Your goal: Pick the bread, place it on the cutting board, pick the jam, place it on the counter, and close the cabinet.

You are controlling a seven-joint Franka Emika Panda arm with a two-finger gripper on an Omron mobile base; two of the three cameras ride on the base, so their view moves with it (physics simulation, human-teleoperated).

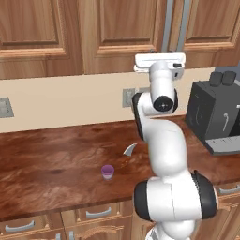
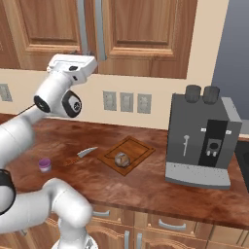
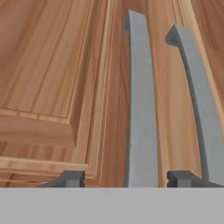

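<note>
The pincer [image 3: 124, 177], fingers spread, sits against the warm-brown panelled wooden cabinet [image 3: 52, 74], straddling one long grey bar handle [image 3: 141, 109]. Below, the brown-grey rounded bread [image 2: 121, 158] rests on the small rectangular wooden cutting board [image 2: 133, 146]. The tiny purple-topped jam jar [image 1: 108, 171] stands on the dark reddish-brown counter [image 1: 51, 164], near a curved grey-bladed knife [image 1: 130, 149].

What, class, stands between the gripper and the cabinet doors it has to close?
Nothing visible. The gripper is right up at the cabinet, its fingertips either side of one grey bar handle. The doors look flush. Bread sits on the cutting board; jam stands on the counter.
</note>
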